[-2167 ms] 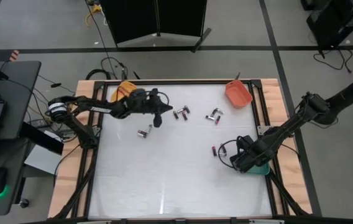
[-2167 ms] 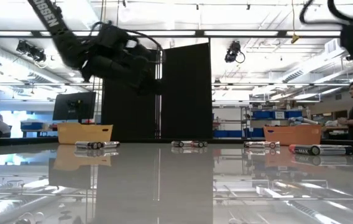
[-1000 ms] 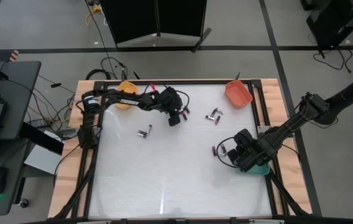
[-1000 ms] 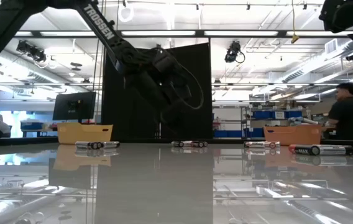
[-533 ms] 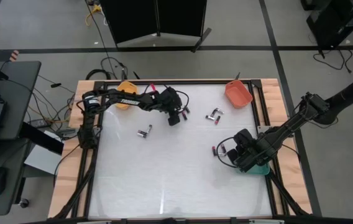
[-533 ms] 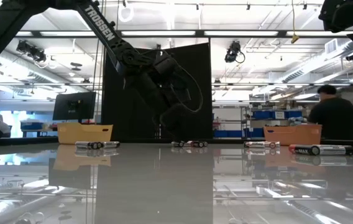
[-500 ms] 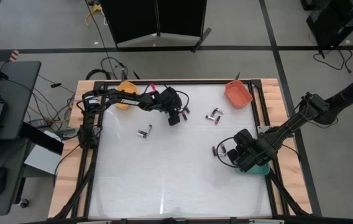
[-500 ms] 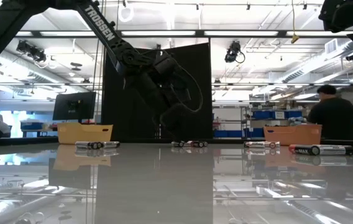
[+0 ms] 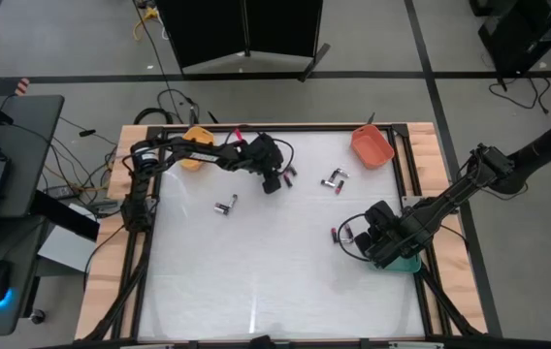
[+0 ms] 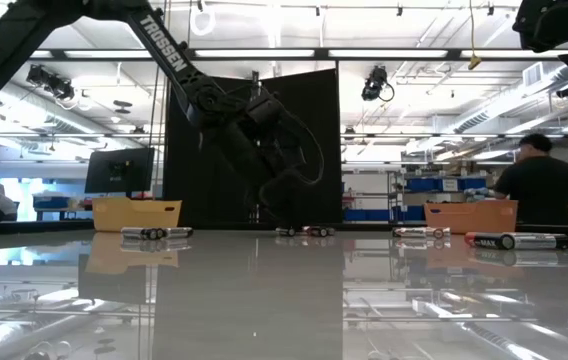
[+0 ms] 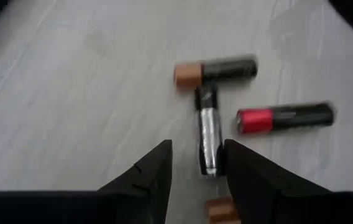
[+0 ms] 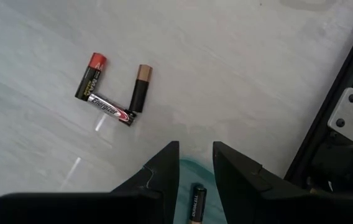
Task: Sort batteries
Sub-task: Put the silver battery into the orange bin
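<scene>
Batteries lie on the white table in small groups. One group (image 9: pixel 286 174) sits at the far middle, where my left gripper (image 9: pixel 274 184) is open low over it. In the left wrist view its fingertips (image 11: pixel 195 171) stand on either side of the near end of a silver-and-black battery (image 11: pixel 206 130), without plain contact. A copper-ended battery (image 11: pixel 217 71) and a red-ended one (image 11: pixel 285 118) lie beside it. My right gripper (image 12: pixel 195 163) is open above the green tray (image 12: pixel 186 180), which has one battery (image 12: pixel 197 200) in it.
More batteries (image 9: pixel 339 234) lie at the left middle (image 9: pixel 225 205), the far right (image 9: pixel 334 180) and beside my right gripper. An orange tray (image 9: pixel 196 136) stands at the far left and a red-orange tray (image 9: pixel 372 145) at the far right. A person stands in the room behind (image 10: pixel 539 185).
My left gripper swung from beside the orange tray toward the table's right and down over the far-middle battery group. Over the last second it has stayed nearly still there. The batteries have not moved.
</scene>
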Motion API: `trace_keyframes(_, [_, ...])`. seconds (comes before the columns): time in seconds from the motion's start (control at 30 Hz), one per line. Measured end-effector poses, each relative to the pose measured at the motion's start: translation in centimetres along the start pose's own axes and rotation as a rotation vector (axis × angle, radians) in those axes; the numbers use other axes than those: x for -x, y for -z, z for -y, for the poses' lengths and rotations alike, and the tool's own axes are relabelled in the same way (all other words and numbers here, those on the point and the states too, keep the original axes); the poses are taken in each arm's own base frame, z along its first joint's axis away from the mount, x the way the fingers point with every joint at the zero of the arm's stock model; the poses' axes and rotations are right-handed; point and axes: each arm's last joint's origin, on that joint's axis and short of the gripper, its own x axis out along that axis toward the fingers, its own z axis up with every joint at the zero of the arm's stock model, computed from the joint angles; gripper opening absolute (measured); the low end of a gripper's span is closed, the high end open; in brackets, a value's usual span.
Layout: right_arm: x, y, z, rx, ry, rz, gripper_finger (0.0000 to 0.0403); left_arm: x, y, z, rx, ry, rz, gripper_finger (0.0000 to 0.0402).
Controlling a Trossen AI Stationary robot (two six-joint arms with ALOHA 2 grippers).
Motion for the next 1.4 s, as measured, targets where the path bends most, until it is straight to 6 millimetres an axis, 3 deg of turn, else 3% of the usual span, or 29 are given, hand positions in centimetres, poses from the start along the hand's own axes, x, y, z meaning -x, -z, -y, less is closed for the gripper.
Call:
trace_keyframes(0.37, [0.0,0.0,0.0,0.000,-0.001,0.008,0.0108,-0.2,0.0,0.0,-0.010,-0.003,0.015,0.0148])
trace_keyframes(0.7, [0.0,0.0,0.0,0.008,-0.002,0.015,0.0107,-0.2,0.0,0.0,-0.135,-0.009,0.005,0.0050])
trace_keyframes(1.0, [0.0,0.0,0.0,0.015,-0.003,0.015,0.0103,0.0,0.1,-0.1,-0.155,-0.046,-0.017,0.0048])
trace_keyframes(1.2, [0.0,0.0,0.0,0.014,-0.006,0.014,0.0101,1.0,-0.2,-0.1,-0.156,-0.063,-0.036,0.0048])
trace_keyframes(1.4, [0.0,0.0,-0.2,0.021,-0.019,0.021,0.0101,3.5,-2.0,-0.2,-0.159,-0.083,0.048,0.0048])
